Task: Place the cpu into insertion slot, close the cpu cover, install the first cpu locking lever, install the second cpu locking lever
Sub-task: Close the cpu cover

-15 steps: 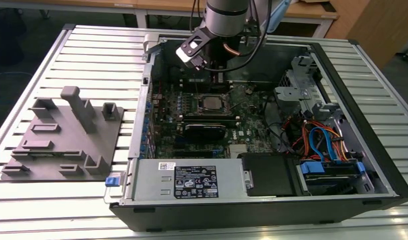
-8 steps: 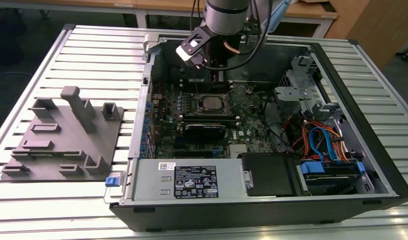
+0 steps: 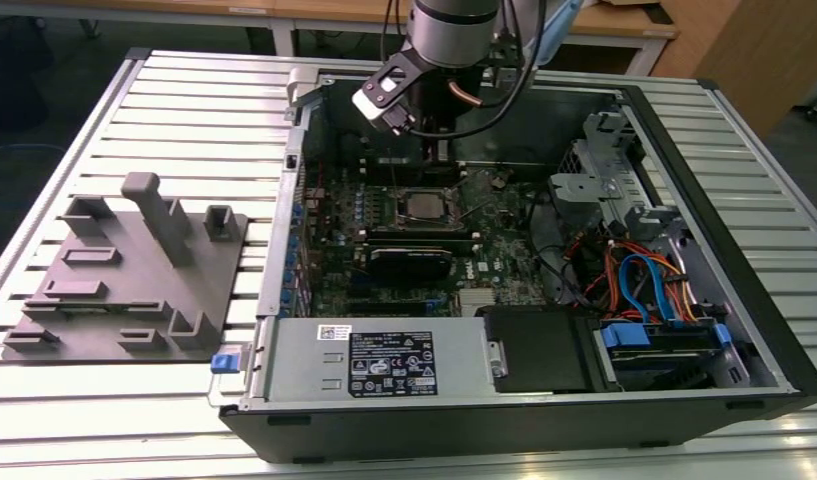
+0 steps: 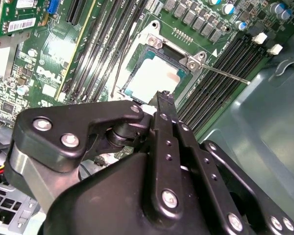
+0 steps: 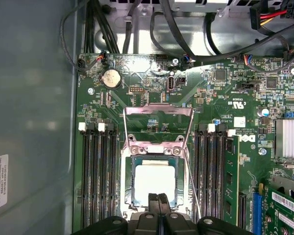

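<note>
The cpu (image 5: pixel 154 180) lies flat in the insertion slot (image 5: pixel 133 186) of the green motherboard, its pale metal top facing up; I also see the cpu (image 4: pixel 151 78) and cpu (image 3: pixel 422 207) in the other two views. The cpu cover (image 5: pixel 159 111), a silvery frame with a large window, is swung open and lies back beyond the socket. One thin wire locking lever (image 5: pixel 192 186) stands loose beside the socket, and a lever (image 4: pixel 225 76) sticks out on one side with another lever (image 4: pixel 118 68) opposite. My gripper (image 5: pixel 159 199) is shut and empty, its tips over the cpu's near edge.
Long black memory slots (image 5: pixel 100 181) flank the socket on both sides. The case's metal wall (image 5: pixel 34 122) runs close by. A black card (image 3: pixel 408 262), power supply (image 3: pixel 381 360), drive cage (image 3: pixel 608 180) and cables (image 3: pixel 635 275) crowd the case. A grey fixture plate (image 3: pixel 128 270) lies outside.
</note>
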Controlling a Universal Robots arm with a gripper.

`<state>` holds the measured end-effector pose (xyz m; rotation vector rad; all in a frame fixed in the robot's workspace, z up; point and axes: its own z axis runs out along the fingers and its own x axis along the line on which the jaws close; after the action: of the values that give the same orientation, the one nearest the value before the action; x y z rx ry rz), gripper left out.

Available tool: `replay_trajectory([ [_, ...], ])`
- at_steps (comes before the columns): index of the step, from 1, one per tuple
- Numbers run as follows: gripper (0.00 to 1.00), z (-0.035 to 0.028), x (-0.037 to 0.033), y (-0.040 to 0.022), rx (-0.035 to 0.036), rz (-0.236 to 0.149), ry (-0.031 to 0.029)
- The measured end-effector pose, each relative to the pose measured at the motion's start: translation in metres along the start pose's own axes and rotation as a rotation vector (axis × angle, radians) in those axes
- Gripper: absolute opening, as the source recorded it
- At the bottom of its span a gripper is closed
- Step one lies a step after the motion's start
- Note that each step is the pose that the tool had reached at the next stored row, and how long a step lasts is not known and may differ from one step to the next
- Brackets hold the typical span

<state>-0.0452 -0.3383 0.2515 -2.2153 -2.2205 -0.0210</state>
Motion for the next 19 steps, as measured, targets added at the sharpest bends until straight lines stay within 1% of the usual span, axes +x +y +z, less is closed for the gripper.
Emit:
replay_trajectory([
  [3, 0.10, -0.0001, 0.0000, 0.0013, 0.0001, 0.000, -0.0002],
  [11, 0.10, 0.0000, 0.0000, 0.0075, 0.0000, 0.000, 0.0000],
  [19, 0.10, -0.0001, 0.0000, 0.0079, 0.0000, 0.000, 0.0000],
])
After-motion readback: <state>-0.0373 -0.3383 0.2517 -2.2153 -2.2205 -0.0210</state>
